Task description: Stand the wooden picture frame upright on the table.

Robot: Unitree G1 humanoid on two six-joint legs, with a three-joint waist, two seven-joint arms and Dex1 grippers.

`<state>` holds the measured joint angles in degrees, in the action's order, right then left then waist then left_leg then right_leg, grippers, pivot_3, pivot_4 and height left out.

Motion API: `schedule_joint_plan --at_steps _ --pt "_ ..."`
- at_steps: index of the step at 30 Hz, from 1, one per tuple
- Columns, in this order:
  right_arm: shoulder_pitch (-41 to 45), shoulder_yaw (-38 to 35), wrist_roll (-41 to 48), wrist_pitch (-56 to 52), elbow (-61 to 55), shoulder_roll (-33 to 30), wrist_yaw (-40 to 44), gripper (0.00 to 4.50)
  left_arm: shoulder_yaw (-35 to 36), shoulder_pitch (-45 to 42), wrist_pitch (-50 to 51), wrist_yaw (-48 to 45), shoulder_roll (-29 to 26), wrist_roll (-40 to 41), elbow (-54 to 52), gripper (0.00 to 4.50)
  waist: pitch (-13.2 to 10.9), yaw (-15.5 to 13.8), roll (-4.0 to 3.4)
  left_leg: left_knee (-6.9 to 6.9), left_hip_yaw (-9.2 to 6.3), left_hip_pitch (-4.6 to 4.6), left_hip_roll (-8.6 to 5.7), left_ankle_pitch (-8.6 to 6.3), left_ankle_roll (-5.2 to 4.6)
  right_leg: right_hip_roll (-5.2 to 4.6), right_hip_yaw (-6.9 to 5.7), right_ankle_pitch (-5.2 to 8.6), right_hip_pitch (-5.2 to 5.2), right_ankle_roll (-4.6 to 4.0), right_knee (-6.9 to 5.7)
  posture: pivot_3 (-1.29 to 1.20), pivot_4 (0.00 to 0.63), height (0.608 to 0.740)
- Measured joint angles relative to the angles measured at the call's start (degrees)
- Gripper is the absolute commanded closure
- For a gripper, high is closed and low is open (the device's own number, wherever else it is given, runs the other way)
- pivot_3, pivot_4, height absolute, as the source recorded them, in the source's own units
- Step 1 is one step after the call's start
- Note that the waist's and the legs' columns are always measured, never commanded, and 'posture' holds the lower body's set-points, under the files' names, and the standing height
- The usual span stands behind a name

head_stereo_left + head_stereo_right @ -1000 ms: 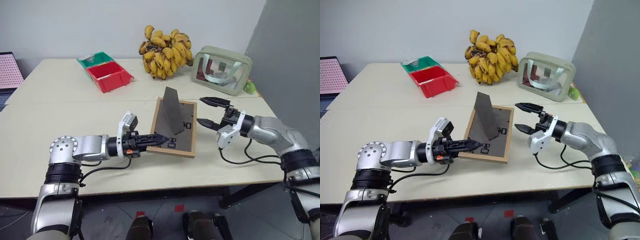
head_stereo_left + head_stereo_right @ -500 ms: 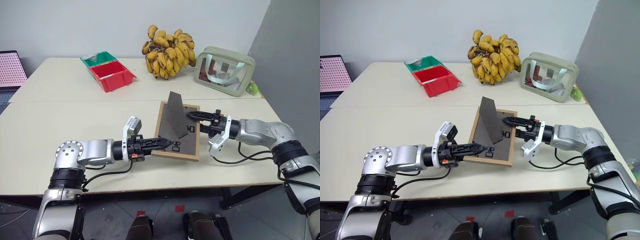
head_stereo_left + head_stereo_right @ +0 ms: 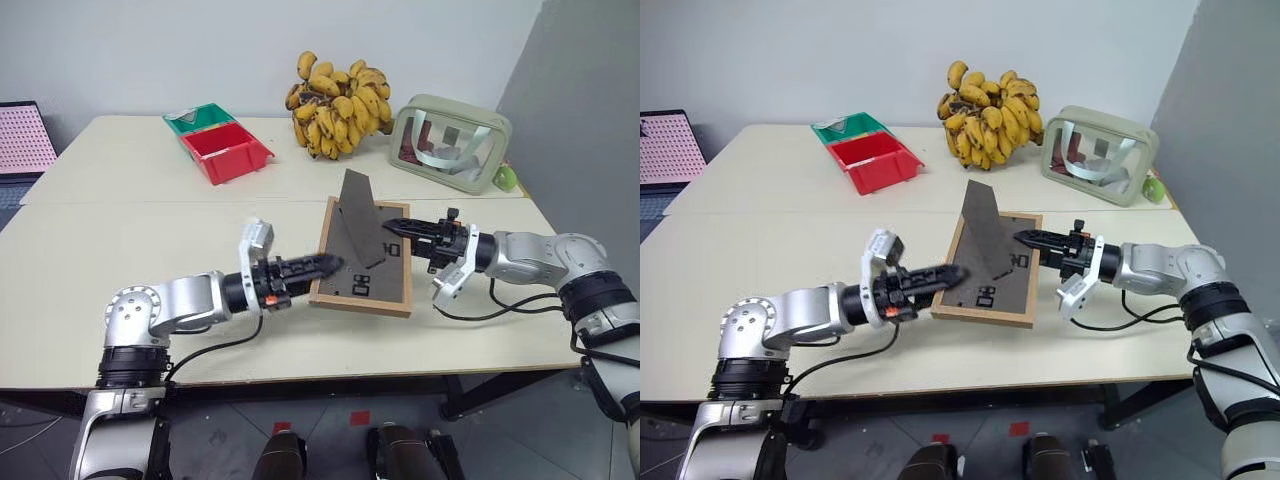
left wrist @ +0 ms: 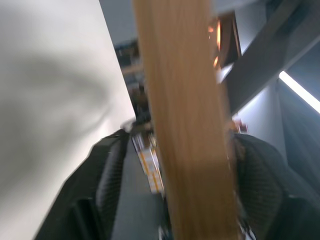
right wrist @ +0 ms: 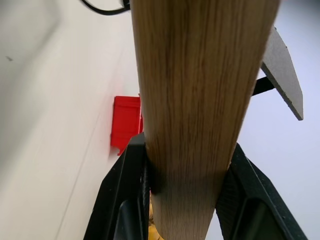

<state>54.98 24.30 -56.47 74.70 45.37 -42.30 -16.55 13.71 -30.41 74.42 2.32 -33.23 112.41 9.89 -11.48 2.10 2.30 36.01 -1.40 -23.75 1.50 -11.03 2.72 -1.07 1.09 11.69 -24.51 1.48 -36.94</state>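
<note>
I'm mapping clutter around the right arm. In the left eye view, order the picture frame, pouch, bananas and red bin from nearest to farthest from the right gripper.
1. wooden picture frame, in the right gripper.
2. pouch, behind it.
3. bananas, far centre.
4. red bin, far left.

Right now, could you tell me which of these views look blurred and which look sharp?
Left wrist view: smeared, the wooden picture frame a soft streak between the left end effector's fingers. Right wrist view: sharp, wood grain clear. Head views: sharp, soft shadows on the table.
</note>
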Motion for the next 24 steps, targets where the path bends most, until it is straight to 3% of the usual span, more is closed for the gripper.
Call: schedule_joint_plan --at_steps 3,7,8,10,13,17,24 --pt "2.2 0.7 6.6 2.6 8.4 1.1 5.1 3.22 6.5 1.2 -2.9 2.8 -4.8 0.0 -0.7 0.00 0.0 0.5 0.00 -0.04 0.02 0.08 0.02 -0.01 -0.01 0.00 0.03 0.00 0.09 -0.01 0.03 0.00 0.150 0.740" --pt "3.0 -1.3 29.7 -3.6 18.3 10.7 27.1 3.22 9.1 6.7 -7.5 6.6 -9.4 -2.6 -10.2 0.00 -0.1 1.0 0.26 -0.12 0.01 0.48 0.08 -0.02 -0.03 -0.01 0.03 0.01 0.52 -0.02 0.08 0.00 0.150 0.740" --pt "2.8 -3.1 36.1 -8.3 18.2 13.7 35.3 3.22 8.9 7.6 -7.9 6.3 -10.1 -5.3 -13.7 0.00 -0.1 1.0 0.26 -0.10 -0.02 0.49 0.09 -0.02 -0.03 -0.01 -0.01 0.00 0.53 -0.01 0.06 0.00 0.150 0.740" --pt "3.1 -10.7 51.7 -28.4 17.8 22.2 52.7 3.22 6.0 8.3 -9.6 3.9 -13.3 -15.9 -23.4 0.00 -0.2 0.9 0.33 -0.05 -0.11 0.64 0.16 0.00 0.00 0.05 -0.12 -0.02 0.70 -0.04 -0.05 0.00 0.150 0.740" --pt "7.5 -20.4 67.3 -59.6 18.8 29.6 69.6 3.22 2.6 10.2 -16.0 -0.9 -13.8 -30.9 -34.0 0.00 -0.3 0.2 -0.05 -0.11 -0.07 0.92 0.17 -0.01 0.00 0.04 -0.17 -0.02 0.91 -0.10 -0.05 0.00 0.150 0.740" --pt "10.1 -23.6 72.3 -76.1 18.7 33.0 76.0 3.22 -2.2 13.3 -22.7 -4.7 -12.2 -45.3 -37.3 0.00 -0.3 -0.7 -0.09 -0.25 -0.08 0.73 0.18 -0.02 0.01 0.04 -0.25 0.09 0.65 -0.25 0.02 0.00 0.150 0.740" --pt "9.6 -23.6 71.0 -85.5 22.7 34.4 82.2 3.22 -5.6 16.6 -27.5 -11.9 -11.5 -57.0 -39.4 0.00 -0.3 -0.5 -0.08 -0.24 0.07 -0.30 0.15 -0.04 0.00 0.04 -0.14 -0.07 -0.38 0.01 0.00 0.00 0.150 0.740"
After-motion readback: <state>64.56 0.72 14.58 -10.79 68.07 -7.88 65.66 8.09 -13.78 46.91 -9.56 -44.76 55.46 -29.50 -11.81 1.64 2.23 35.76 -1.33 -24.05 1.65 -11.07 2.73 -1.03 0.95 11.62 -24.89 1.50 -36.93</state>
